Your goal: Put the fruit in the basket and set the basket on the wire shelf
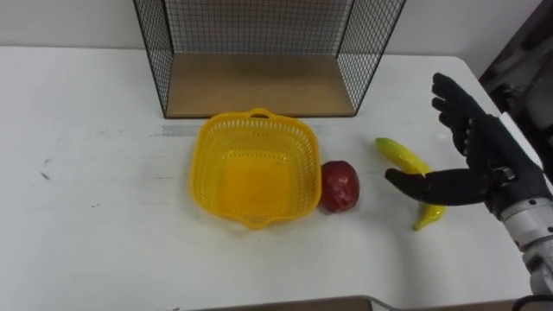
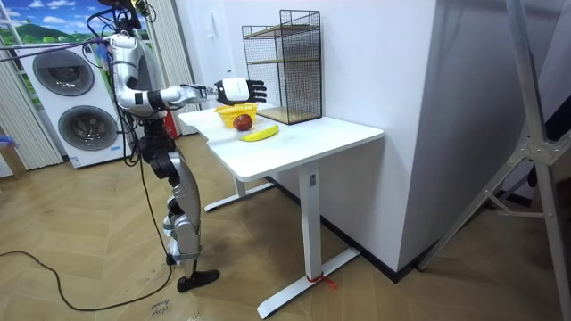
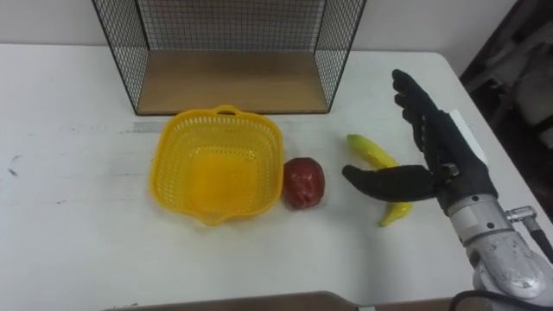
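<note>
A yellow plastic basket (image 1: 253, 162) (image 3: 216, 164) sits empty on the white table (image 1: 86, 173), just in front of the wire shelf (image 1: 259, 52) (image 3: 229, 47). A red apple (image 1: 340, 186) (image 3: 304, 182) lies against the basket's right side. A banana (image 1: 404, 157) (image 3: 371, 152) lies further right. My right hand (image 1: 484, 160) (image 3: 441, 160) hovers open over the banana's near half, fingers straight and the thumb stretched left across the fruit, holding nothing. In the room view I stand at the table's front side with the right hand (image 2: 239, 89) held out above the basket (image 2: 235, 111) and the banana (image 2: 259, 133).
The wire shelf has a wooden floor (image 1: 259, 86) and an open front facing the basket. The table's right edge (image 1: 518, 130) runs close behind my right hand. Washing machines (image 2: 67, 98) stand behind me in the room view.
</note>
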You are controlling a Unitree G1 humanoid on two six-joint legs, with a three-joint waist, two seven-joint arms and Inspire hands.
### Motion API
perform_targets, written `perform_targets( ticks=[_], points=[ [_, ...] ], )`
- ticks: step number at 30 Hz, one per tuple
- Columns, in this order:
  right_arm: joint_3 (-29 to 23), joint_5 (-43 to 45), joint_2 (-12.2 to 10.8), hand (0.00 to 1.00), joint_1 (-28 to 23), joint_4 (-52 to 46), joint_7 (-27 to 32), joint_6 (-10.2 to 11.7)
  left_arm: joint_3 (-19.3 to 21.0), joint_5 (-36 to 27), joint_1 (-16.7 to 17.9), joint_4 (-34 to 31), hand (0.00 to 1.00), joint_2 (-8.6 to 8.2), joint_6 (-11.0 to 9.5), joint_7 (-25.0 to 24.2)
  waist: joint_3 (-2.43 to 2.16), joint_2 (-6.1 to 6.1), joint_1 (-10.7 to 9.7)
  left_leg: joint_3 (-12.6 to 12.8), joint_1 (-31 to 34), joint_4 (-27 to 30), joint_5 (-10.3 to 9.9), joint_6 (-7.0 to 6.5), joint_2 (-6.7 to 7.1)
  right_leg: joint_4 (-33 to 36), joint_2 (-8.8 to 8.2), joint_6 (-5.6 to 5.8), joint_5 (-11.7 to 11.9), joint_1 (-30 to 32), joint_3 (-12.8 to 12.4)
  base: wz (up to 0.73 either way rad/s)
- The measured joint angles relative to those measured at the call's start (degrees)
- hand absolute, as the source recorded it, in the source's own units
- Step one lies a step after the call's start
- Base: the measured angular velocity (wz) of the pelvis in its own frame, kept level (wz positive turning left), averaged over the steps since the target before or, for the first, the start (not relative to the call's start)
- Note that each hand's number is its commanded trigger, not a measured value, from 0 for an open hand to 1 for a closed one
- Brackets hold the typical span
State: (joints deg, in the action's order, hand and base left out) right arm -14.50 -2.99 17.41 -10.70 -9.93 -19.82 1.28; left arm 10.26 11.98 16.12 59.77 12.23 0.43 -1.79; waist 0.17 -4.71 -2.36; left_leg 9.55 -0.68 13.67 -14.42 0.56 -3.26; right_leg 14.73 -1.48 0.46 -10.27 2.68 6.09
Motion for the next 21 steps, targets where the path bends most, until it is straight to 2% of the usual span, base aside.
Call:
perform_targets(
  ticks=[5,10,21],
  points=[
    [1.1,0.9,0.0,0.0,-0.1,0.0,-2.7,-0.3,-0.5,0.0,-1.3,0.1,0.0,0.03,0.0,-0.2,0.07,-0.18,0.9,0.1,0.2,-0.1,0.0,0.01,-0.04,0.1,0.04,0.0,0.0,0.3,0.0,-0.02],
    [3.8,1.9,0.0,0.0,0.0,0.0,-4.6,-1.9,-1.0,0.0,-1.3,0.6,0.0,0.15,0.1,-0.5,0.02,-0.23,1.5,0.2,0.4,-0.1,0.0,0.01,-0.08,0.0,0.05,0.0,0.0,0.6,0.0,0.0],
    [4.9,5.3,-0.1,0.0,0.0,0.0,-5.4,-2.2,-1.6,0.0,-2.6,2.3,0.0,0.25,0.5,-1.1,-0.16,0.03,2.6,0.0,0.0,0.2,0.0,0.02,-0.1,-0.2,0.06,-0.03,0.0,0.0,0.3,0.01]
  ],
)
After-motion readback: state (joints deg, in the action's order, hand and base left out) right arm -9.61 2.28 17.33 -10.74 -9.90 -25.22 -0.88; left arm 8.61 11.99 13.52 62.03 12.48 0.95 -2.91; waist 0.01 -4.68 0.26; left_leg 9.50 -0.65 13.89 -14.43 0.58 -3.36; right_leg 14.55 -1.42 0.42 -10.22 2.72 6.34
